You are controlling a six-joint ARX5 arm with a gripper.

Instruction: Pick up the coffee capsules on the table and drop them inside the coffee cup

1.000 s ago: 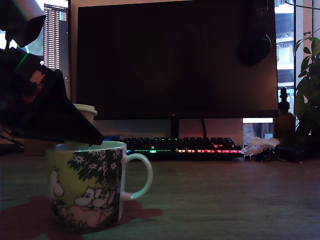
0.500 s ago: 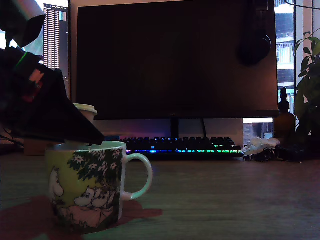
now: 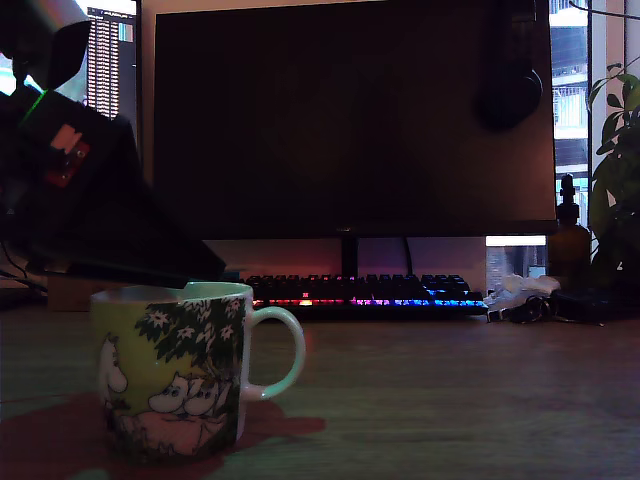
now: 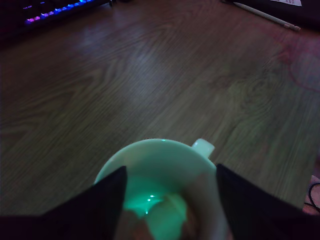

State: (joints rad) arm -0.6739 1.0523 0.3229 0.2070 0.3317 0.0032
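Note:
The yellow-green coffee cup with white cartoon figures stands on the wood-grain table at the exterior view's lower left, its handle pointing to the right. My dark gripper hangs just over its rim. The wrist view looks straight down into the cup past the gripper, which is open, its two dark fingers spread to either side of the mouth with nothing between them. Dim pale rounded shapes, apparently coffee capsules, lie on the cup's green-lit bottom. No capsule shows on the table.
A large dark monitor with headphones hung on it stands behind a lit keyboard. A brown bottle, a plant and crumpled clutter sit at the right. A pencil lies far off.
The gripper has risen a little over the cup and shifted right in the exterior view, and a cream object that showed behind it is gone from there. The keyboard's lights changed colour.

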